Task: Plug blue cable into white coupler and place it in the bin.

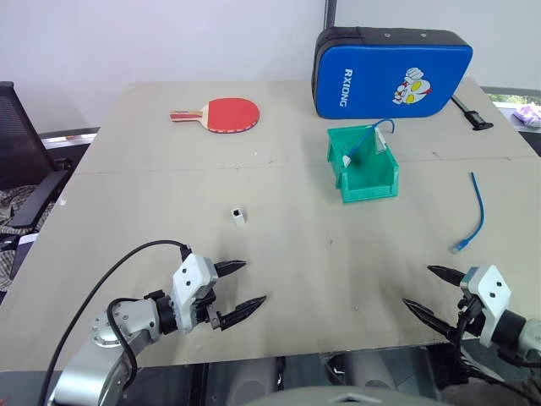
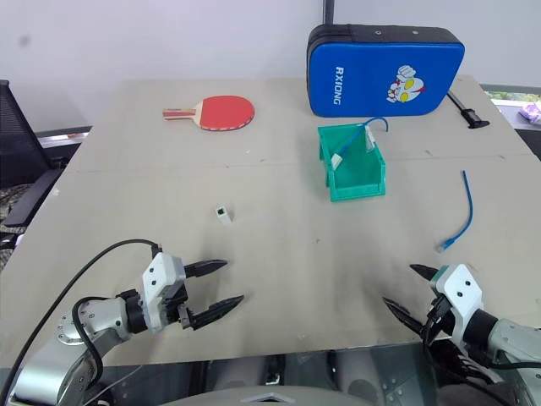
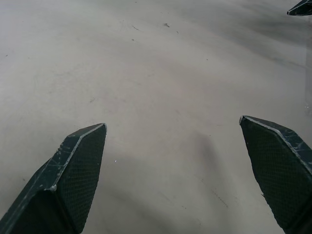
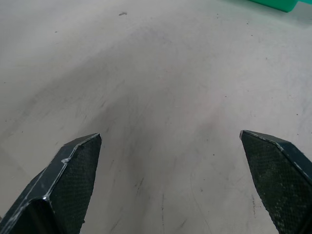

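A thin blue cable (image 1: pixel 478 209) lies loose on the table at the right, its clear plug end toward me. The tiny white coupler (image 1: pixel 238 215) stands alone near the table's middle. The green bin (image 1: pixel 369 190) sits farther back, right of centre, and holds another blue cable (image 1: pixel 374 133) with white pieces. My left gripper (image 1: pixel 254 282) hovers open over bare table at the near left, short of the coupler. At the near right my right gripper (image 1: pixel 417 287) is open too, a little nearer than the cable's plug. Nothing is between either pair of fingers (image 3: pixel 78 165).
A red table tennis paddle (image 1: pixel 224 114) lies at the back left. A big blue padded case (image 1: pixel 391 72) stands behind the bin, with a black strap (image 1: pixel 469 112) beside it. A black chair (image 1: pixel 21 161) is off the table's left edge.
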Tool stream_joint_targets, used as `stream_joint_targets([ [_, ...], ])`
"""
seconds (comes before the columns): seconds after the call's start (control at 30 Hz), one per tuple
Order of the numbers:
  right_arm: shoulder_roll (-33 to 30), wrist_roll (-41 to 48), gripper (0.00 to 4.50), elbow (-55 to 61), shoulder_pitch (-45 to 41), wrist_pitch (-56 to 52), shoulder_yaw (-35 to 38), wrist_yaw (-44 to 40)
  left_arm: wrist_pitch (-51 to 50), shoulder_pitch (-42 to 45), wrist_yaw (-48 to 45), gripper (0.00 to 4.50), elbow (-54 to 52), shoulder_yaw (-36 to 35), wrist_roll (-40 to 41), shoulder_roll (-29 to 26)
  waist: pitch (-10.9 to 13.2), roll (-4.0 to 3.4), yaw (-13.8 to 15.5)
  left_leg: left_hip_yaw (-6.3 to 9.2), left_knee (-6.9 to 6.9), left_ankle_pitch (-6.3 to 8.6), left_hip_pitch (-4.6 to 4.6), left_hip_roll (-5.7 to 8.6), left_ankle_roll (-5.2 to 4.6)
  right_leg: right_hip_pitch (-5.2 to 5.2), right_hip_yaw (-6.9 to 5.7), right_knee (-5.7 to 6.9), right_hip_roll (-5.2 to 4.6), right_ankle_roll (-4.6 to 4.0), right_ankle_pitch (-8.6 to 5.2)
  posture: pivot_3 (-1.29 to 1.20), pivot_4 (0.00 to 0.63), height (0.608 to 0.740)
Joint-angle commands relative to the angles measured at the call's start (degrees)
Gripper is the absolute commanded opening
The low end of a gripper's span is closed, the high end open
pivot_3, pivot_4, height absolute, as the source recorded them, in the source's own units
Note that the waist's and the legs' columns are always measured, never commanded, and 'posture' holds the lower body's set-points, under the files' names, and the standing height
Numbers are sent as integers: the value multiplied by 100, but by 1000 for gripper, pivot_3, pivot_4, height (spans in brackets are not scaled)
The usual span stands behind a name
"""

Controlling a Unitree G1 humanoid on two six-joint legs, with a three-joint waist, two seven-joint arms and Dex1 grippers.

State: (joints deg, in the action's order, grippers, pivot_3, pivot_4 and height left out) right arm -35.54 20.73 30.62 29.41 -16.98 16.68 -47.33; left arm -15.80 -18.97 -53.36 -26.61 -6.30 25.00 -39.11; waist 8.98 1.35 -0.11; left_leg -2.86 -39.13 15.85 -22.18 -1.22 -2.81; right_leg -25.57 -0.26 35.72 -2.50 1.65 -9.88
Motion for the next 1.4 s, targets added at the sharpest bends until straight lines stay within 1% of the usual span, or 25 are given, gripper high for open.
stream_joint_targets([
  [0.03,-33,88,4500,221,-163,37,124,99,-304,183,214,4479,-421,-23,314,47,0,0,2,0,0,0,0,0,0,0,0,0,0,0,0,0,150,731],
  [0.1,-93,282,4500,325,-428,-201,258,219,-756,484,479,4479,-644,58,653,204,3,1,6,0,-1,0,-2,0,0,0,-1,0,-2,0,0,0,150,731],
  [0.2,-402,519,4500,359,-747,-628,492,191,-1172,640,522,4479,-824,160,880,153,1,-1,10,-7,-3,0,1,2,-1,2,-8,0,-6,1,1,0,150,731],
  [0.3,-1464,588,4500,-42,-1154,-969,845,-475,-1398,763,284,4479,-1089,251,1172,-42,7,-3,-4,-16,-2,-1,3,5,-1,1,-2,0,13,1,0,0,150,731],
  [0.4,-2667,280,4500,-875,-1531,-641,841,-1452,-1062,838,-88,4479,-1126,399,929,-274,9,-3,15,-17,2,0,-1,5,-3,-2,-3,-7,19,0,0,0,150,731],
  [0.47,-3340,-89,3978,-1533,-1847,-76,527,-2017,-823,820,-273,4500,-1070,472,794,-361,12,-8,26,-18,5,-1,1,5,-3,-1,-2,-10,22,-1,-1,0,150,731],
  [0.5,-3568,-260,3691,-1830,-2041,190,316,-2207,-768,805,-318,4500,-1059,498,779,-374,13,-7,26,-17,4,-1,2,4,-3,0,-3,-10,25,-2,-1,0,150,731],
  [0.53,-3747,-382,3330,-2082,-2232,404,108,-2403,-726,790,-344,4500,-1065,519,768,-376,13,-7,22,-17,4,-1,3,2,-3,-1,-2,-10,27,-5,-3,0,150,731],
  [0.57,-3919,-600,2744,-2369,-2490,718,-199,-2593,-667,769,-381,4500,-1081,552,735,-379,14,-6,24,-16,5,-1,3,0,-3,-1,-3,-10,30,-7,-5,0,150,731],
  [0.63,-4099,-1215,2744,-3026,-3162,1471,-956,-2902,-565,700,-407,4500,-1140,619,646,-380,17,-9,9,-17,5,-1,6,-2,-3,0,-3,-10,33,-9,-6,0,150,731],
  [0.67,-4017,-1593,2744,-3435,-3680,1861,-1420,-3038,-533,671,-392,4500,-1174,646,618,-371,18,-8,9,-16,5,-1,4,-3,-3,-1,-3,-10,33,-10,-6,0,150,731],
  [0.73,-3822,-2019,2744,-3981,-4358,2330,-1956,-3177,-511,641,-349,4500,-1225,673,597,-354,27,-10,-17,-17,5,-1,5,-3,-3,-1,-3,-10,34,-10,-6,0,150,731],
  [0.77,-3618,-2289,2744,-4362,-4805,2592,-2299,-3270,-510,639,-304,4500,-1260,679,593,-334,34,-12,-29,-25,4,-1,7,-3,-3,-1,4,-10,34,-10,-6,0,150,731],
  [0.97,-2788,-3336,2744,-6197,-6380,3719,-3395,-3390,-486,671,-233,4500,-1210,696,560,-301,39,-17,-42,-38,4,-1,10,-2,-4,-1,15,-6,37,-10,-5,0,150,731],
  [1.07,-2496,-3572,1908,-6909,-6878,4040,-3734,-3650,-410,648,-247,4500,-1097,666,522,-290,39,-10,-52,-43,4,-1,16,-3,-4,3,20,-6,38,-10,-4,0,150,731],
  [1.13,-2361,-3648,917,-7218,-7096,4185,-3846,-3756,-379,625,-209,4500,-1070,649,503,-270,34,11,-66,-49,3,-1,21,-4,-4,7,26,-6,38,-11,-4,0,150,731],
  [1.2,-2220,-3457,21,-7211,-7199,4011,-3787,-3949,-346,582,-157,4500,-1067,639,470,-257,30,37,-87,-61,3,-1,37,-7,-5,16,41,-6,38,-11,-3,0,150,731],
  [1.23,-2163,-3319,21,-7099,-7211,3855,-3729,-4061,-344,564,-127,4500,-1070,631,460,-249,29,40,-90,-67,2,-1,40,-8,-5,16,47,-5,37,-11,-3,0,150,731],
  [1.3,-2016,-2891,21,-6391,-7167,3171,-3573,-4324,-371,509,-14,4500,-1085,591,452,-211,29,41,-99,-76,0,-2,45,-9,-5,16,60,-4,36,-12,-2,0,150,731],
  [1.4,-1682,-2411,21,-4827,-7064,1633,-3519,-4415,-319,545,277,4500,-1057,609,253,-71,32,33,-107,-89,1,-2,51,-10,-5,6,80,18,36,-13,1,0,150,731],
])
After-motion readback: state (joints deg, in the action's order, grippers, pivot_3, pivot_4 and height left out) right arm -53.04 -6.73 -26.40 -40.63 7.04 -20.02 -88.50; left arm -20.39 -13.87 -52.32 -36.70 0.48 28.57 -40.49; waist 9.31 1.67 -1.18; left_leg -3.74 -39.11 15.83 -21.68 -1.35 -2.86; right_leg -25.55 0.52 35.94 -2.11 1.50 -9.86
